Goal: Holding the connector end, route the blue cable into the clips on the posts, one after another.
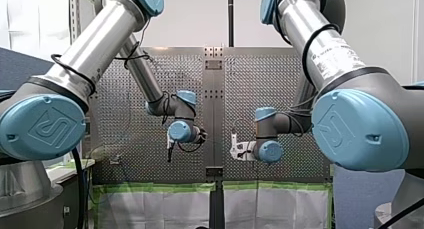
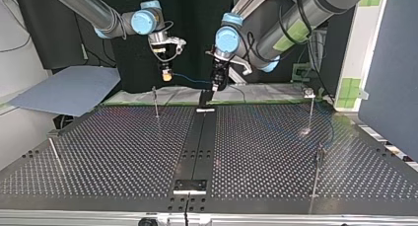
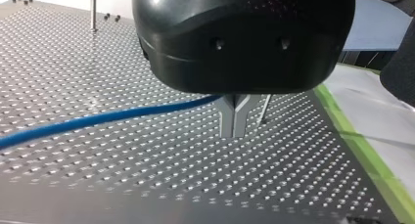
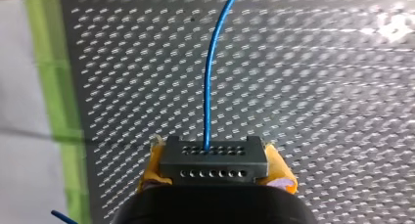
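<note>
Our right end effector (image 4: 215,158) is clamped on the grey connector (image 4: 214,171), with a yellow pad (image 4: 152,166) pressed to either side. The blue cable (image 4: 209,77) leaves the connector's front face and runs straight ahead of this end effector, over the perforated table (image 4: 318,87).

Our left end effector (image 3: 235,126) hangs above the table, its metal fingers (image 3: 227,121) closed tip to tip. The cable comes in from one side and meets the fork of these fingers just under the black body. We cannot tell whether it is pinched there.

A thin post (image 3: 264,109) stands just beyond the fingers. A far post (image 3: 93,11) stands well off, ahead of them.
</note>
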